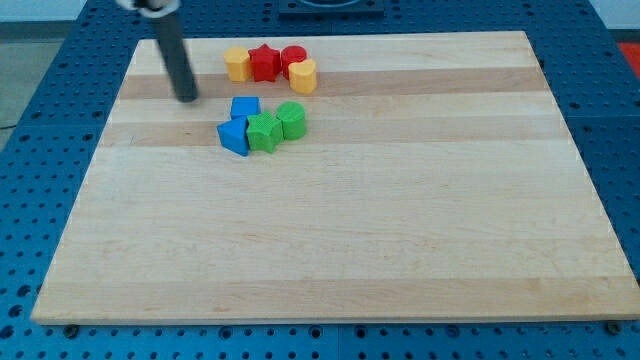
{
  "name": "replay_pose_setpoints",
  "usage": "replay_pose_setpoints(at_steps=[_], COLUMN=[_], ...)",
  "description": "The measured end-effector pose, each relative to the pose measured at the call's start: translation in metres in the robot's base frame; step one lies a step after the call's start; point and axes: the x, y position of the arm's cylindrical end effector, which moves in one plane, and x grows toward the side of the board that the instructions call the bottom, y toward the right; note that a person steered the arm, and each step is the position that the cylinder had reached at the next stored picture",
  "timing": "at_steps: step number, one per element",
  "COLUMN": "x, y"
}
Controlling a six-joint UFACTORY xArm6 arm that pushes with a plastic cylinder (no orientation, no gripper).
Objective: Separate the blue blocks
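- The wooden board (pixel 340 230) fills most of the view, lying on a blue perforated surface (pixel 30 150).
- The dark rod comes down from the view's top left; my tip (pixel 186 99) rests on the board, to the view's left of all the blocks. It is a bare rod with nothing to open or close, and it holds nothing.
- The two blue blocks sit to the view's right of my tip: one blue block (pixel 244 108) nearer the top, close to the tip but apart from it, and a second blue block (pixel 234 136) just below it, the two touching.
- A green star-like block (pixel 264 132) touches the lower blue one, with a green cylinder (pixel 292 120) beside it.
- Near the top edge runs a row: a yellow block (pixel 237 64), a red star-like block (pixel 263 62), a red cylinder (pixel 292 57) and a yellow rounded block (pixel 303 76).
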Motion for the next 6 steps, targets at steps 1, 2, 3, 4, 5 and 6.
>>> replay_pose_setpoints(at_steps=[1, 2, 3, 4, 5, 6], x=[0.069, 0.068, 0.063, 0.043, 0.023, 0.026], y=[-0.001, 0.028, 0.085, 0.13, 0.146, 0.114])
